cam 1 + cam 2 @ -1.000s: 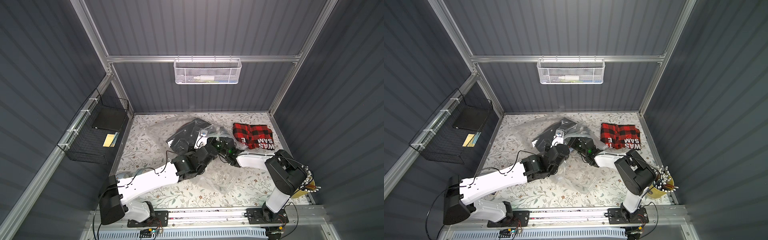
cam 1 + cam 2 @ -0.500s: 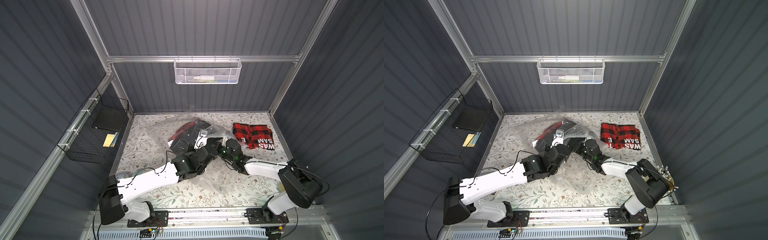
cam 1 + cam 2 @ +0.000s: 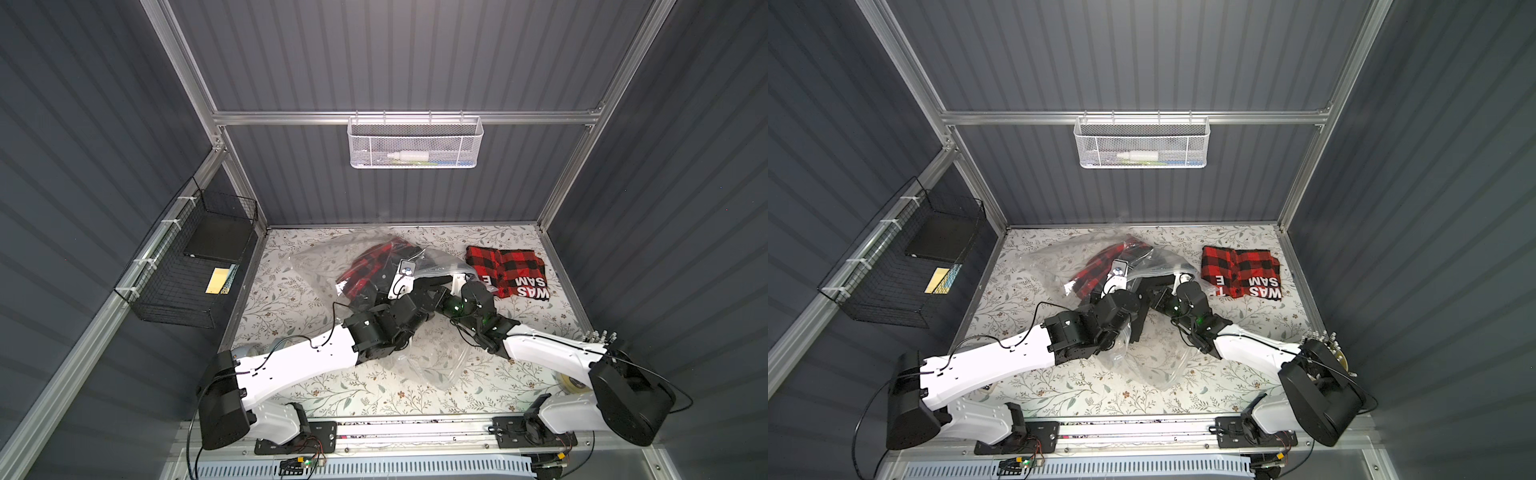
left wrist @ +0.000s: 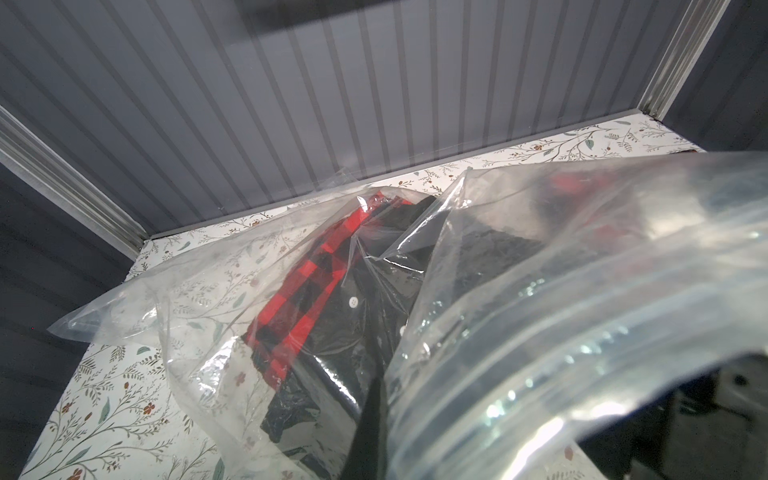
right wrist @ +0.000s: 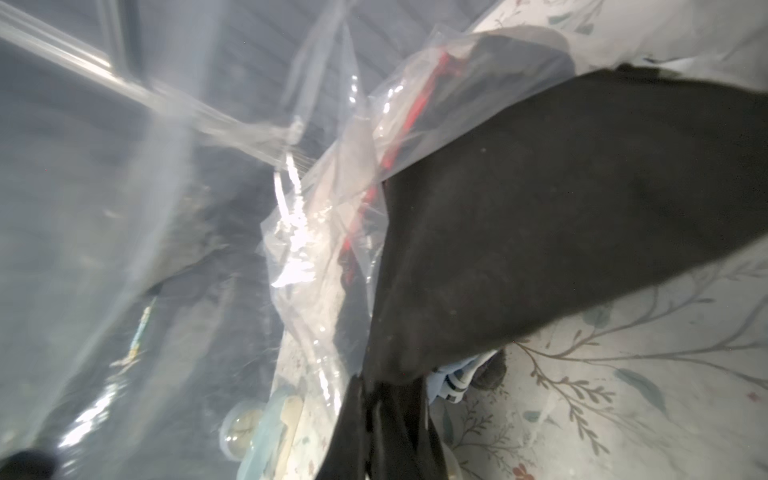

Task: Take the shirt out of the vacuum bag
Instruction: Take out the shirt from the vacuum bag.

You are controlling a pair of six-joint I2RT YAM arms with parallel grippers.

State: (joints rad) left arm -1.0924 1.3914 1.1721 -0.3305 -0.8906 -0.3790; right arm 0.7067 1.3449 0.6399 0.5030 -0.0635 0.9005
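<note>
Left wrist: clear vacuum bag (image 4: 540, 316) covers plaid shirt (image 4: 303, 291).

The vacuum bag (image 3: 316, 266) lies mid-tabletop (image 3: 374, 399) toward the rear edge, a shirt (image 3: 370, 266) partly inside; a folded cloth (image 3: 505, 270) lies near the right rear corner.

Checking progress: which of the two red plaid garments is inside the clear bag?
The crumpled plaid shirt, seen through the vacuum bag; the folded plaid garment with white lettering lies uncovered outside it.
</note>
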